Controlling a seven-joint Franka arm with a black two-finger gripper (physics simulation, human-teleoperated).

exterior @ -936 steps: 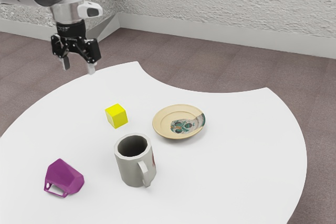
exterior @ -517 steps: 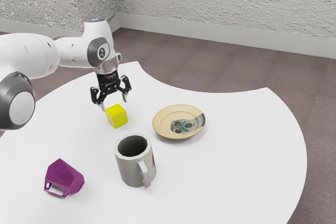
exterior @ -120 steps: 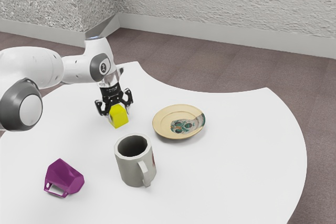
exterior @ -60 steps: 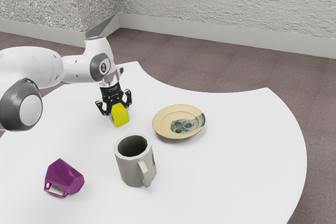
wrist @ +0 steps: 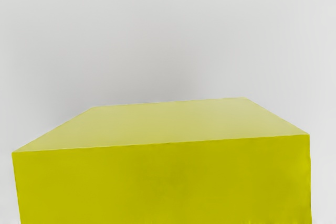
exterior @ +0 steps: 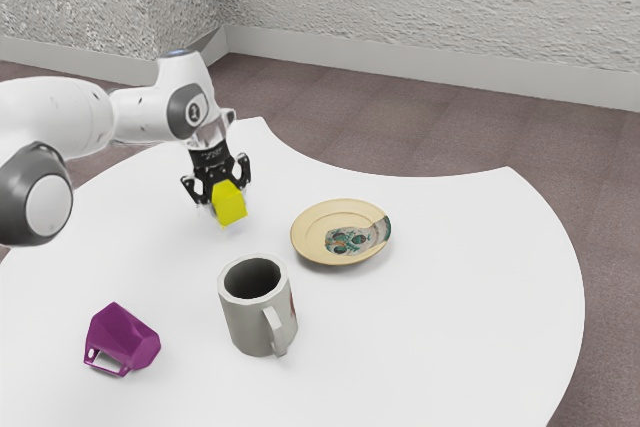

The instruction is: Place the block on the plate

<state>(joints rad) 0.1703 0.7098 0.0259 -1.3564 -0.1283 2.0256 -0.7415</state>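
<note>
My black gripper (exterior: pixel 227 201) is shut on the yellow block (exterior: pixel 230 207), holding it slightly above the white table in the exterior view. In the wrist view the yellow block (wrist: pixel 168 177) looms large at the lower edge, just under my hand. The tan plate (exterior: pixel 315 242), with a patterned teal and grey part, lies flat toward the exterior view's right of the block, apart from it.
A grey mug (exterior: pixel 250 319) stands upright on the table (exterior: pixel 450 317), nearer the exterior camera than block and plate. A purple mug (exterior: pixel 122 337) lies tipped over at the exterior view's lower left.
My gripper came over from the exterior view's upper left, went down around the block and closed on it. In the last half second hand and block have risen a little together.
</note>
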